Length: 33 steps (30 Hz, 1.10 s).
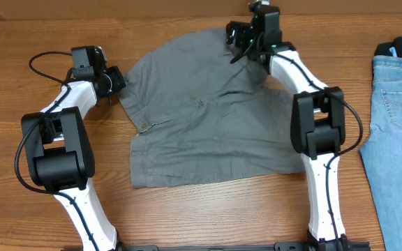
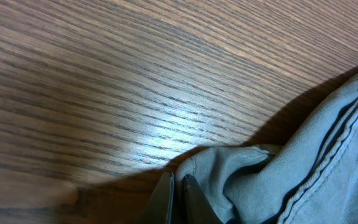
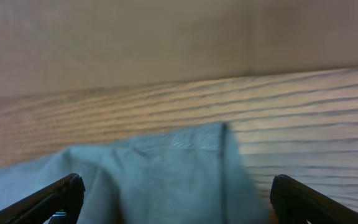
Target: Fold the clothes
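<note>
- grey shorts: mid-desk, spread flat, not yet folded. Waistband runs along the 9 o'clock edge, leg ends toward 12 and 3. Woven cotton, matte, soft shallow creases. Double-stitched band seam shows in the left wrist view.
- left pincer: at 10 o'clock of the shorts, clenched on the waistband corner. The wrist view shows cloth bunched up against the closed tips. Prob. a corner hold, so that side can be lifted and carried across.
- right pincer: at 12–1 o'clock of the shorts, released, jaws wide, one each side of a hem corner. Can't tell if it touches the cloth. Prob. lined up to pinch the 2nd corner so both ends rise together.
- jeans: 3 o'clock edge of the desk, well apart from the shorts, partly out of frame. Light blue denim, heavier weave, stitched back pocket. Not handled; looks like the next item.
- desk: wood-grain top, smooth w/ slight sheen. Cloth should slide easily on it.
</note>
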Available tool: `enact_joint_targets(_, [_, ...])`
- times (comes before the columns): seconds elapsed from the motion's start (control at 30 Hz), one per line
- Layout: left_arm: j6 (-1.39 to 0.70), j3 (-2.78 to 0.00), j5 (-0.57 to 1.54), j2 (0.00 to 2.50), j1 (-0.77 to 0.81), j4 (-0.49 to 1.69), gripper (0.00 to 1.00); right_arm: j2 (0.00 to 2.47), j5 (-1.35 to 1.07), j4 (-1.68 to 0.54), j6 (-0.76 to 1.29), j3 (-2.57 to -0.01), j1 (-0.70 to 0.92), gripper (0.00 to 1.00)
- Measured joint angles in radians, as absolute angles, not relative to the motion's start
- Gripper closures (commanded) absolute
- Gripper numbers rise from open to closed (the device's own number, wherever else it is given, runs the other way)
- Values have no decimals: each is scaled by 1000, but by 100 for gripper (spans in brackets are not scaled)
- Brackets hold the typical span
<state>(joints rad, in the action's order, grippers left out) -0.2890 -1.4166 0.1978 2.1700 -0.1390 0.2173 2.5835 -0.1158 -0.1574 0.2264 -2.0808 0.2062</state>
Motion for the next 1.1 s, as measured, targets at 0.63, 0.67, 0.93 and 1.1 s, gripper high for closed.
enact_joint_targets(0.63, [-289,-1426,199,2170,-139,250,92,2610,45,-167,130,-2081,266,56])
enact_joint_targets(0.67, [-289,-1427,199,2170,-139,251,92,2610,50,-167,128,-2081,263,52])
enact_joint_targets(0.93, [-289,-1427,198,2170,-139,252,92,2610,58,-147,127,-2081,237,37])
enact_joint_targets(1.1, [-289,-1427,198,2170,-139,252,92,2612,43,-141,128,-2081,238,39])
